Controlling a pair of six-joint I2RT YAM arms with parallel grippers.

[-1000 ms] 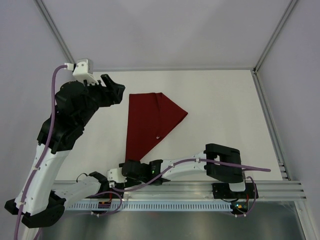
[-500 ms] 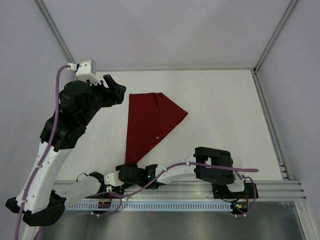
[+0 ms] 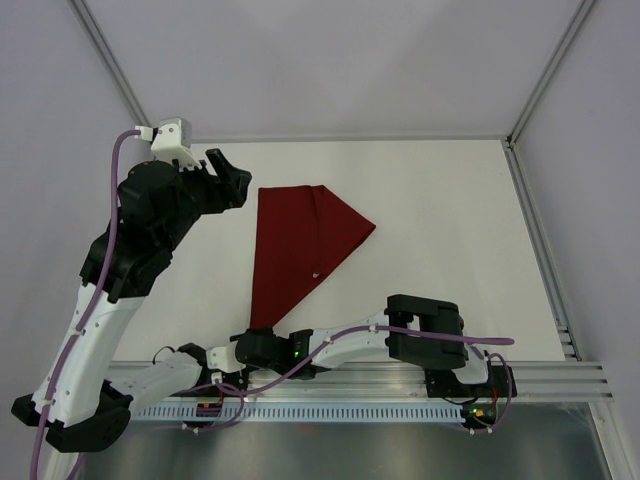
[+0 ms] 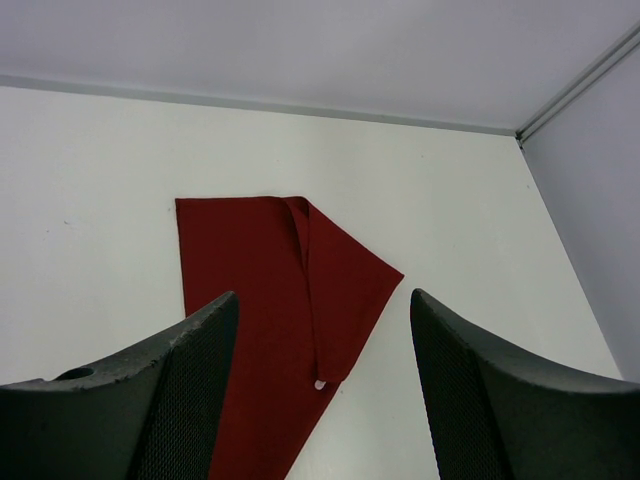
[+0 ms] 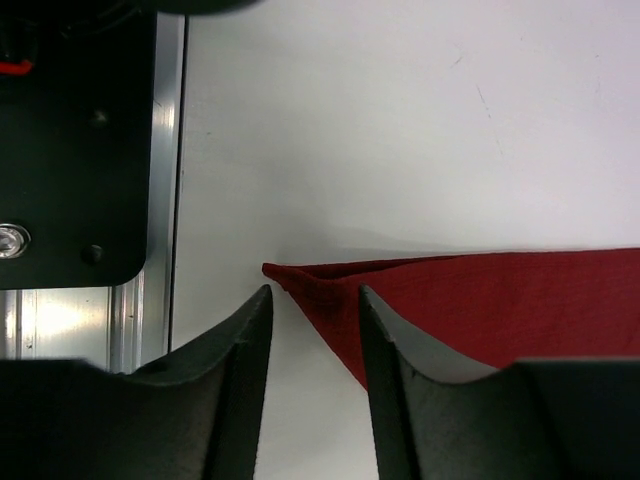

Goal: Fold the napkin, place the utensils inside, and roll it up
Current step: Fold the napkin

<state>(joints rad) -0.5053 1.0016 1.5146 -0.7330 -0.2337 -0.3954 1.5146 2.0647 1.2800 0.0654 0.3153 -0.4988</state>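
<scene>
one napkin (image 3: 300,250) lies flat on the white table (image 3: 450,220), left of the middle. it is plain dark red, soft, with no pattern. it is folded into a long wedge. the far edge is straight and the left edge is straight. one corner juts out to the right, and the cloth then narrows to a single point at the near side, close to the arm bases. one flap lies over the rest, and its edge runs from the far edge down toward a small pale speck (image 3: 316,274) on the cloth. at the near point i see two layers, one on the other, the tip a little raised with a thin shadow behind it.

i have two claws. my left claw (image 3: 232,180) hangs above the table beside the napkin's far left corner, well clear of the cloth. its jaws are spread wide with nothing between them, and from its own camera the napkin shows through the gap. my right claw (image 5: 313,292) is low at the near edge, just beside the metal rail (image 5: 150,330). its jaws are parted and straddle the napkin's near point, with cloth and bare table both showing between the fingers (image 5: 240,370). the fingers do not pinch the cloth.
</scene>
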